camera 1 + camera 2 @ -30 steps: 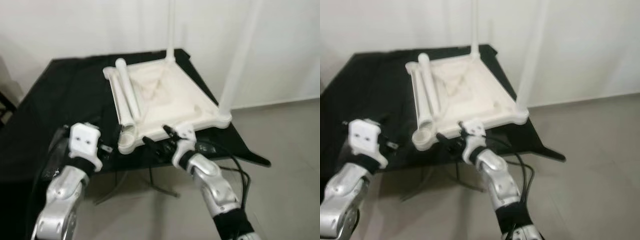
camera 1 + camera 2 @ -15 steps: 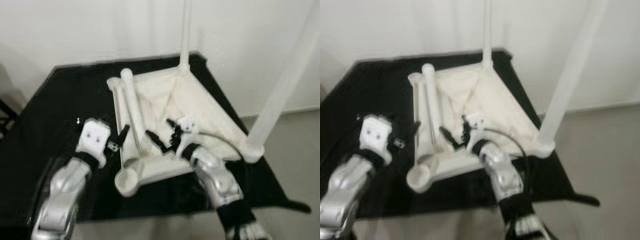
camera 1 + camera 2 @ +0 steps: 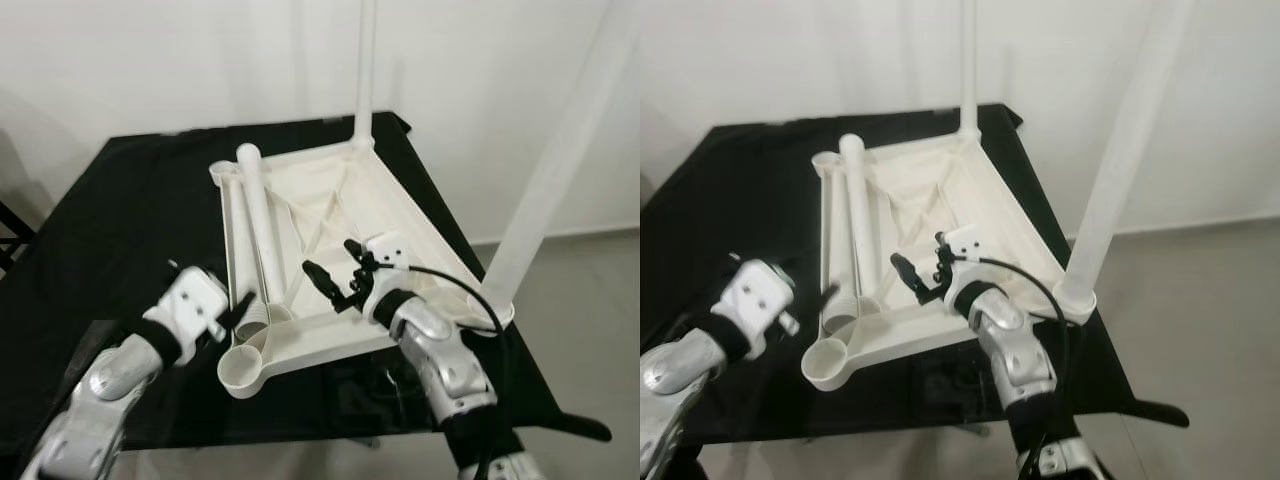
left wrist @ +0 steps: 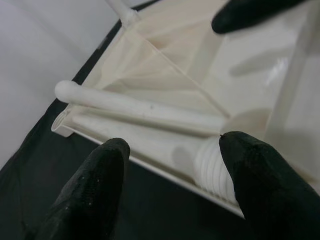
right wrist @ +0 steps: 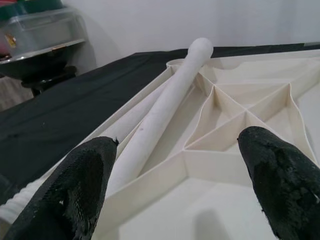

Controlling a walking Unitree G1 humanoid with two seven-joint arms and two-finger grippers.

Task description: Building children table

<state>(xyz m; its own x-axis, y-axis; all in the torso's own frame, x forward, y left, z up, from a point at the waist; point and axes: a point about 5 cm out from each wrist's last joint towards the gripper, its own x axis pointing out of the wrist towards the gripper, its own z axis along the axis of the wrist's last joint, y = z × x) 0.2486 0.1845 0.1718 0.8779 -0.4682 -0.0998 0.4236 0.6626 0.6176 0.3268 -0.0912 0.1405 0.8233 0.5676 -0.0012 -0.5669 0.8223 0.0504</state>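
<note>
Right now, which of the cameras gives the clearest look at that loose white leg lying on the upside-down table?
The left eye view: the loose leg shows whole, lying along the upturned tabletop. The right eye view shows much the same. The right wrist view looks along its smooth shaft to the rounded tip; the left wrist view catches the ribbed near end of a second loose leg beside it between the fingers.

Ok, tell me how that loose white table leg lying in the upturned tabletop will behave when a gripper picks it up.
The loose leg is a smooth round tube, so it will probably roll or slip between the fingers unless it is gripped squarely. It looks like stiff hollow plastic, so likely light and unbending. It is long; gripped at its near end, where the open left gripper is, the far end will probably sag.
</note>
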